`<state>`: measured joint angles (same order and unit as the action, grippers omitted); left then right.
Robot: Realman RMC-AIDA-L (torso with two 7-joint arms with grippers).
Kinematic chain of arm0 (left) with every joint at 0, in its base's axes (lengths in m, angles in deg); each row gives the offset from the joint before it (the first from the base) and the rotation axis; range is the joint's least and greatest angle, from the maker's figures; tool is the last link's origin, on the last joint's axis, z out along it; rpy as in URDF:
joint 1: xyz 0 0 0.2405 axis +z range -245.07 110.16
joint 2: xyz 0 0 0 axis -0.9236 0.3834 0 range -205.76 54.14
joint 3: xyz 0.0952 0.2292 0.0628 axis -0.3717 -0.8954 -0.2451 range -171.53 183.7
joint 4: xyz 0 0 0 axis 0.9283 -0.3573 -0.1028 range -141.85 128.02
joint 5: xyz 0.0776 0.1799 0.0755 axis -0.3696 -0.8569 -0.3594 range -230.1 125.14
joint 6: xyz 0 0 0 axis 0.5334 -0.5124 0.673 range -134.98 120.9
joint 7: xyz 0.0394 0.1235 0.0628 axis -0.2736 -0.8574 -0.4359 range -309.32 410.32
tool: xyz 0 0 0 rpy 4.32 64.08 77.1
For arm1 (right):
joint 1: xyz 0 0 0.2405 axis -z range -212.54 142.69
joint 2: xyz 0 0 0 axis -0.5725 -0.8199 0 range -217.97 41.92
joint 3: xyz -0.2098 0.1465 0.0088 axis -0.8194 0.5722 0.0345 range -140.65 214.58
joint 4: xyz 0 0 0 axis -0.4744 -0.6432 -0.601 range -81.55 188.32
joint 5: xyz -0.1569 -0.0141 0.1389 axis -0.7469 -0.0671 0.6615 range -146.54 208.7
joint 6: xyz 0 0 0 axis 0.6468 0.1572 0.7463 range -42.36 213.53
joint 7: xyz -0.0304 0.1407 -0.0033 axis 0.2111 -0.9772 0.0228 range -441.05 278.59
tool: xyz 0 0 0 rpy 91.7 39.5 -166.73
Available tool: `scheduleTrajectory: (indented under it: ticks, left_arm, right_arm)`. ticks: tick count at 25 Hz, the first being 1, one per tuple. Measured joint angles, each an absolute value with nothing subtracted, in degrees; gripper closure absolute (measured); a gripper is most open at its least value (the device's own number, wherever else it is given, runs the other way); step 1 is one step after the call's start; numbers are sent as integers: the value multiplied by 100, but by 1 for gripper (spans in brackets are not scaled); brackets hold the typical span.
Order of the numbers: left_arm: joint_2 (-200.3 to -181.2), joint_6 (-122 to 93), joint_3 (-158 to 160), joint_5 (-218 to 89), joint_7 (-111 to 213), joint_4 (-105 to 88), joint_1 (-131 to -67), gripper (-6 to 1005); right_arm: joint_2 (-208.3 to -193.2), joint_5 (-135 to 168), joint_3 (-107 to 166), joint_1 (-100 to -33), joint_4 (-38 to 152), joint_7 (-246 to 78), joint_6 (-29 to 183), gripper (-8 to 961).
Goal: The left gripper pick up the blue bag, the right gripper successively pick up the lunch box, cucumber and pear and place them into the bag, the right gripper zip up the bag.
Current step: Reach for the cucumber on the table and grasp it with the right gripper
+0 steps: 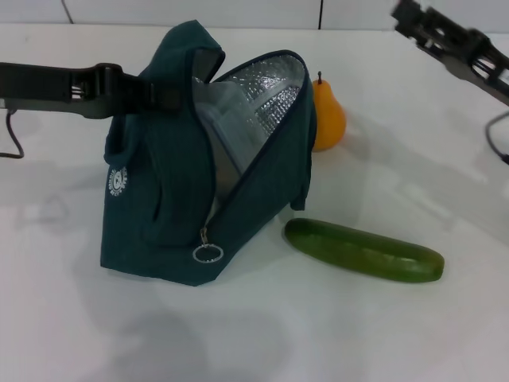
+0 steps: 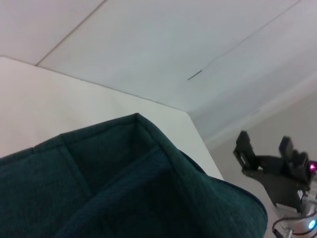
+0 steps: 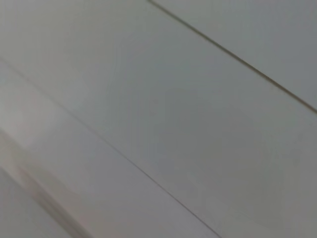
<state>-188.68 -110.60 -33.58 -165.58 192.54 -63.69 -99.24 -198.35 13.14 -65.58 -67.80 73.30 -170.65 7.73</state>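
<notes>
The blue bag (image 1: 159, 207) stands on the white table with its mouth open toward the right, showing silver foil lining (image 1: 254, 103). Its zipper ring pull (image 1: 207, 253) hangs low at the front. My left gripper (image 1: 163, 93) reaches in from the left and is shut on the bag's top edge; the bag's fabric (image 2: 124, 188) fills the lower left wrist view. The pear (image 1: 328, 115) stands just behind the bag's right side. The cucumber (image 1: 362, 251) lies right of the bag. My right gripper (image 1: 407, 16) is raised at the far right, open and empty; it also shows in the left wrist view (image 2: 264, 145). The lunch box is partly in view inside the bag.
The white table (image 1: 398, 334) stretches in front of and right of the bag. A wall with panel seams runs behind the table (image 1: 318, 12). The right wrist view shows only plain pale surfaces with seams.
</notes>
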Motion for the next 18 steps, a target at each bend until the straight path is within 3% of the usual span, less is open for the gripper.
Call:
scheduleTrajectory:
  ticks: [5, 7, 13, 18]
  left_arm:
    - [-18843, -11056, -3325, -16554, 19218, -6362, -9877, 958]
    - [-18843, -11056, -3324, -16555, 19214, -6361, -9874, 958]
    - [-18848, -11056, -3320, -16545, 19201, -6360, -9860, 957]
    - [-18856, -11056, -3319, -16559, 19166, -6360, -9848, 956]
  right_arm:
    - [-19461, 595, -6548, -6692, 7385, -16248, 794, 332]
    - [-19388, 329, -6511, -6697, 7402, -15858, 848, 332]
    - [-19351, -1448, -5833, -6783, 7791, -15362, 1122, 330]
    - [-19310, -4219, -4964, -6693, 9366, -17066, 1320, 326]
